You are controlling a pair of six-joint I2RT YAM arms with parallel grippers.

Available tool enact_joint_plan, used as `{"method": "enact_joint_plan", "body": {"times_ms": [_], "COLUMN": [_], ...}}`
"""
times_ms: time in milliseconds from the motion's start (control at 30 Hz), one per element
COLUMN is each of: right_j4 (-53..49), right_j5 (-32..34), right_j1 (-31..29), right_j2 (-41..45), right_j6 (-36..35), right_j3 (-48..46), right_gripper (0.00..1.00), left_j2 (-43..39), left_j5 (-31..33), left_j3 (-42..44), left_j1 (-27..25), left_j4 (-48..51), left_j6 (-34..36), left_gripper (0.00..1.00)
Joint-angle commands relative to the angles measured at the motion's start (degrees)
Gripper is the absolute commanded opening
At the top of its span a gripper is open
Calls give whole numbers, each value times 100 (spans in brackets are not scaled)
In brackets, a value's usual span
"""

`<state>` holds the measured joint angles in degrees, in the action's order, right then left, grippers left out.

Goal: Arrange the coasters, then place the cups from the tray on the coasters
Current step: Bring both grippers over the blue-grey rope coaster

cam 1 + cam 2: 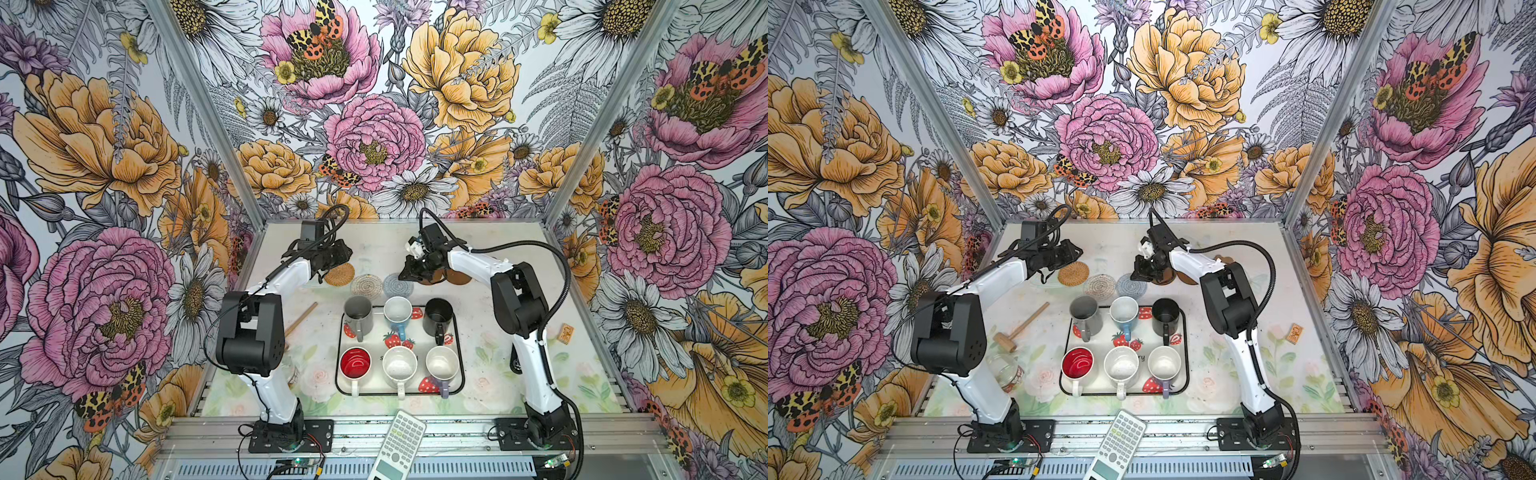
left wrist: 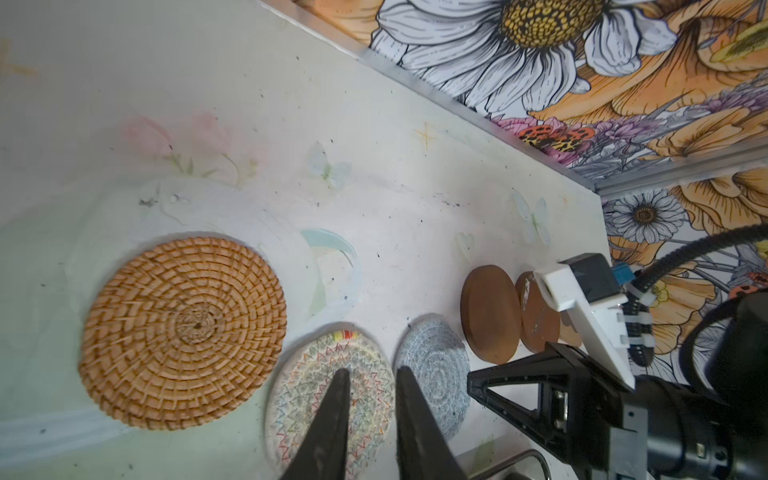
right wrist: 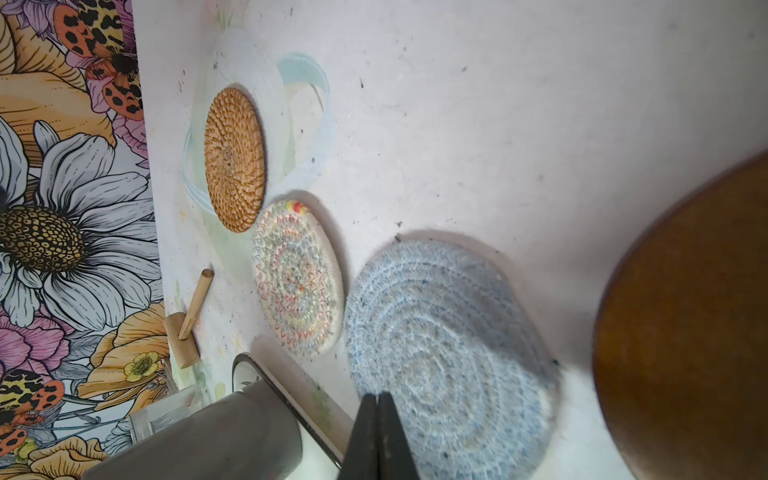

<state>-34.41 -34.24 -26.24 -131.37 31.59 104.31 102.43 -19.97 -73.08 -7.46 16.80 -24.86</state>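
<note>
Near the back of the table lies a row of coasters: a rattan one (image 1: 339,274), a whitish crochet one (image 1: 366,286), a blue-grey crochet one (image 1: 397,285) and two brown discs (image 2: 490,316), the farther of them (image 2: 538,316) partly covered. My left gripper (image 2: 370,372) hovers by the rattan coaster, open by a narrow gap, empty. My right gripper (image 3: 377,395) is shut, its tips over the blue-grey coaster's (image 3: 449,353) edge. The strawberry tray (image 1: 417,332) holds several cups: grey (image 1: 358,316), light blue (image 1: 397,311), black (image 1: 437,316), red-inside (image 1: 355,362), speckled (image 1: 399,365), lavender (image 1: 442,363).
A wooden mallet (image 1: 1021,328) and a glass jar (image 1: 1007,372) lie left of the tray by the left arm. A calculator (image 1: 401,444) overhangs the front rail. A small wooden block (image 1: 566,333) sits at the right. Flowered walls close in the back and sides.
</note>
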Motion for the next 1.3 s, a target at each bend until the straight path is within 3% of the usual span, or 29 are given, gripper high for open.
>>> {"method": "enact_joint_plan", "body": {"times_ms": [0,267,833,1267], "right_j4": [-106,-271,-522,-522], "right_j5": [140,119,157,394], "right_j1": [-48,-40,134,225], "right_j2": [-109,-586,-1532,-332], "right_j6": [-155,-194,-4,-429], "right_j3": [27,400,1862,1502], "right_gripper": [0,0,0,1], "left_j2": [129,569,839,1486], "left_j5": [-182,-154,-163,-126], "left_j3": [-172,-289,-542,-1391], "left_j1": [-110,-438,-604,-907], "left_j4": [217,298,400,1188], "left_j6": [127,150,135,646], "left_gripper": [20,20,20,17]}}
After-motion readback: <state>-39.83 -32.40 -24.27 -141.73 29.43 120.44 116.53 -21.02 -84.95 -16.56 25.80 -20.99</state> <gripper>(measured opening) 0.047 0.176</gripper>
